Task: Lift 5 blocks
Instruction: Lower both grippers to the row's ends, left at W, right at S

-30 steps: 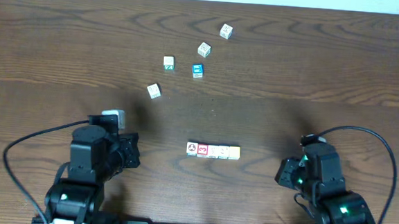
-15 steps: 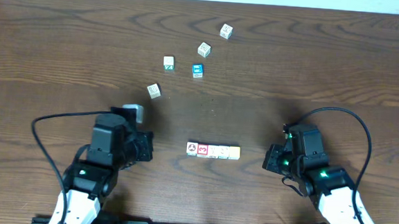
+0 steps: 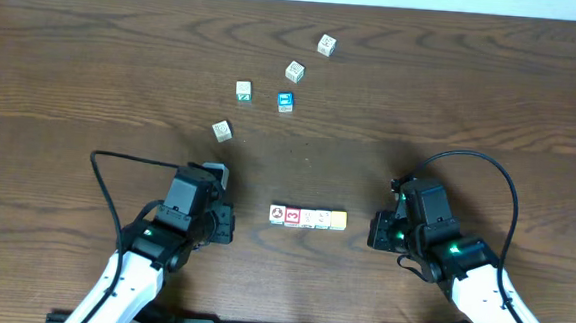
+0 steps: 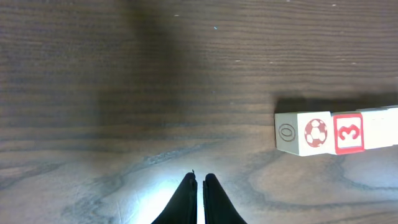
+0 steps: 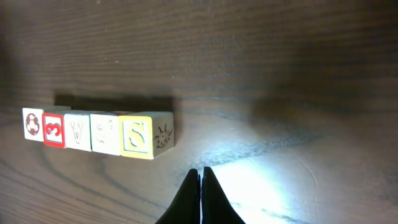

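Note:
Five blocks (image 3: pixel 308 218) lie side by side in a row on the wooden table near its front. In the right wrist view the row (image 5: pixel 99 132) runs from a ball picture and a red 3 on the left to a yellow S block (image 5: pixel 138 136) on the right. The left wrist view shows the ball block (image 4: pixel 303 133) and the red 3 block (image 4: pixel 348 132) at the right side. My left gripper (image 3: pixel 230 225) (image 4: pixel 200 178) is shut and empty, a short way left of the row. My right gripper (image 3: pixel 372 232) (image 5: pixel 201 170) is shut and empty, just right of it.
Loose cubes lie farther back: a blue-faced cube (image 3: pixel 286 102), a white cube with a green mark (image 3: pixel 243 91), and three whitish ones (image 3: pixel 222 130), (image 3: pixel 293 72), (image 3: pixel 325 46). Cables loop behind both arms.
Both arms have reached down and inward, bringing their shut grippers closer to the two ends of the row. The blocks have not moved.

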Robot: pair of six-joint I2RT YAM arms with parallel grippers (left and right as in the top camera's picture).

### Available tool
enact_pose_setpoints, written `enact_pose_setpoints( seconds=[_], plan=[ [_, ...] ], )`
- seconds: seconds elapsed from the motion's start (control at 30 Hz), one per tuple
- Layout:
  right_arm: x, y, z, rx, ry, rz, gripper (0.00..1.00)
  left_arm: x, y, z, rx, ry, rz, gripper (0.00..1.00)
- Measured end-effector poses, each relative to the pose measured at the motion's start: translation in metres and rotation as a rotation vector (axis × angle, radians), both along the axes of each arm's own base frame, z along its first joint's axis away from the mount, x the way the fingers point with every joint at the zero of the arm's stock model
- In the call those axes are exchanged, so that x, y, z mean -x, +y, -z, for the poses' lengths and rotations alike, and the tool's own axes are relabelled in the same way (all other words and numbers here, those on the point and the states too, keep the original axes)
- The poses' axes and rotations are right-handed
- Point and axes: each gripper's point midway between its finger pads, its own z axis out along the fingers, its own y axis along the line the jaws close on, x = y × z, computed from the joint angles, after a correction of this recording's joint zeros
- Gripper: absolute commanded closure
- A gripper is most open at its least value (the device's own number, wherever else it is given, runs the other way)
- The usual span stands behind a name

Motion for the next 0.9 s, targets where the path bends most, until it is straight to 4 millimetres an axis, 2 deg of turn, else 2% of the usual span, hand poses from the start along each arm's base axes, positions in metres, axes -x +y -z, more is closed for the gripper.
enact_pose_setpoints(
  seconds=[0.2, 0.47, 0.9],
  plan=[
    [-0.007, 0.002, 0.003, 0.003, -0.013, -0.001, 0.99, -0.01, -0.005, 0.009, 0.02, 0.016, -0.029, 0.93],
    [-0.015, 0.007, 0.024, 0.011, 0.028, -0.006, 0.99, -0.014, -0.012, 0.019, 0.042, 0.042, -0.023, 0.93],
    [-0.013, 0.019, 0.031, -0.006, 0.047, -0.044, 0.99, -0.013, -0.027, 0.015, 0.113, 0.041, 0.039, 0.93]
  ],
)
